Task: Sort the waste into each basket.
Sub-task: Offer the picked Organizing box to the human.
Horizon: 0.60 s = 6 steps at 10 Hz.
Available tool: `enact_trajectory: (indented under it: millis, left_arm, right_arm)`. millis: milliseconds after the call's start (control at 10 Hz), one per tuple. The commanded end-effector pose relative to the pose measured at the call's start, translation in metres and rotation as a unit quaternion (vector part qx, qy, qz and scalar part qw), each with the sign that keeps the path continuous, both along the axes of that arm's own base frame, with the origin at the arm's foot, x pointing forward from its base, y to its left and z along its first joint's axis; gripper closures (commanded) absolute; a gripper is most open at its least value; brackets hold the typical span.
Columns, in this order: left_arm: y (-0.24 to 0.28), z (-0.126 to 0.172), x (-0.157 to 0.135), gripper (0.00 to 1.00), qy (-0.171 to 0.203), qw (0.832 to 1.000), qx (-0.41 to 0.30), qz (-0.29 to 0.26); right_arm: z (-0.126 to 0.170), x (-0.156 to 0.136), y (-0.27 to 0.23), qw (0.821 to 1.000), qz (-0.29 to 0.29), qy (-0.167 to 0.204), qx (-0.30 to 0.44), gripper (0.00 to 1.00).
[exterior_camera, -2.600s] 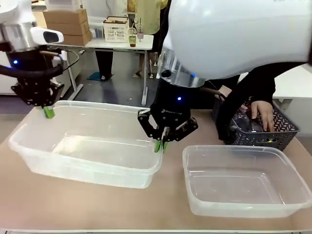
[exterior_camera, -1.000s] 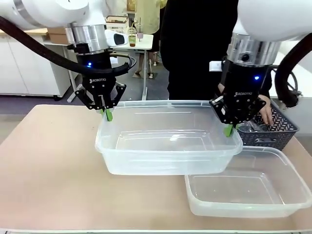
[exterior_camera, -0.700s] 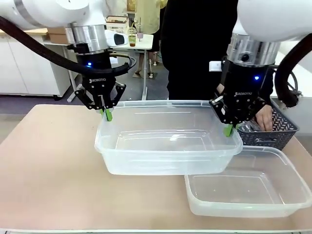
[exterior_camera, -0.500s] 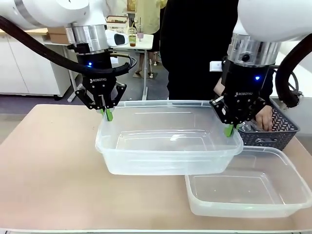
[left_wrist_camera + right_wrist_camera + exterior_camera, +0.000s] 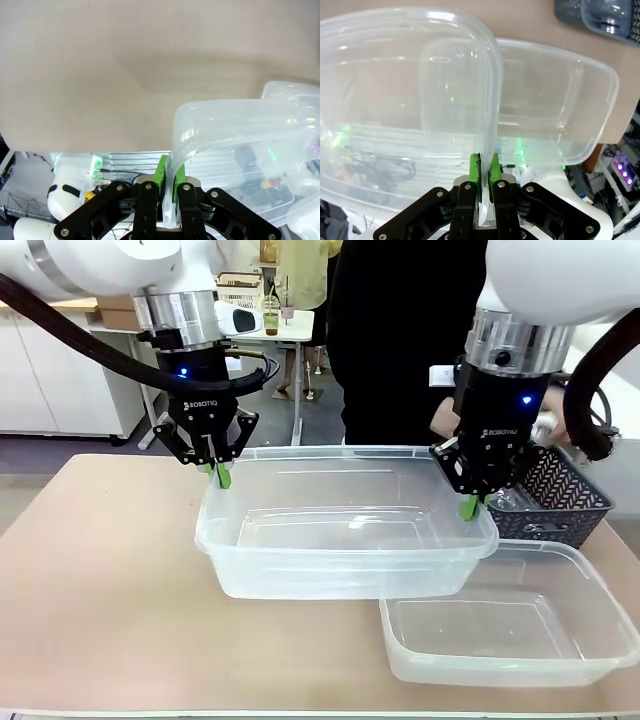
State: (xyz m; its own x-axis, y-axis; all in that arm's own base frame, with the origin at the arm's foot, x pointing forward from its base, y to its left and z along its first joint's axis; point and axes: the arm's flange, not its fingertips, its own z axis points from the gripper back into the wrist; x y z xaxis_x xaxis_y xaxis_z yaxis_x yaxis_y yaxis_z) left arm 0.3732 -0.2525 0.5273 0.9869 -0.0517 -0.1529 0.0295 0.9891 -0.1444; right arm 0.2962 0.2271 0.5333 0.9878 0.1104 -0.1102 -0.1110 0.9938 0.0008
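Both grippers hold one large see-through basket [image 5: 340, 578] off the table. My left gripper [image 5: 219, 476] is shut on the rim at its left end, and my right gripper [image 5: 468, 507] is shut on the rim at its right end. In the left wrist view the green pads [image 5: 161, 176] pinch the rim [image 5: 220, 107]. The right wrist view shows that gripper [image 5: 485, 165] clamped on the basket wall [image 5: 395, 60]. A second see-through basket [image 5: 500, 672] rests on the table at the front right, partly under the held one. Both look empty. No can or bottle shows clearly.
A dark grey lattice basket [image 5: 565, 502] stands at the far right behind my right arm, its contents mostly hidden. A person in black stands across the table, one hand [image 5: 560, 430] raised above that basket with something pale in it. Bare tabletop [image 5: 100, 580] lies on the left.
Over 2.6 s the held basket was carried right. In the last second both arms stayed still, while the person's hand rose out of the dark lattice basket.
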Motion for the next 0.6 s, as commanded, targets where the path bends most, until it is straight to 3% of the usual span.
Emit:
enact_trajectory:
  millis: [0, 500]
  left_arm:
    - [-0.0013, 0.0027, -0.0001, 0.93, -0.004, 1.000, 0.000, -0.002]
    - [-0.0013, 0.0027, -0.0001, 0.93, -0.004, 1.000, 0.000, -0.002]
  right_arm:
    - [0.0059, -0.0032, 0.0059, 1.000, -0.003, 0.000, 0.000, 0.91]
    - [0.0059, -0.0032, 0.0059, 1.000, -0.003, 0.000, 0.000, 0.91]
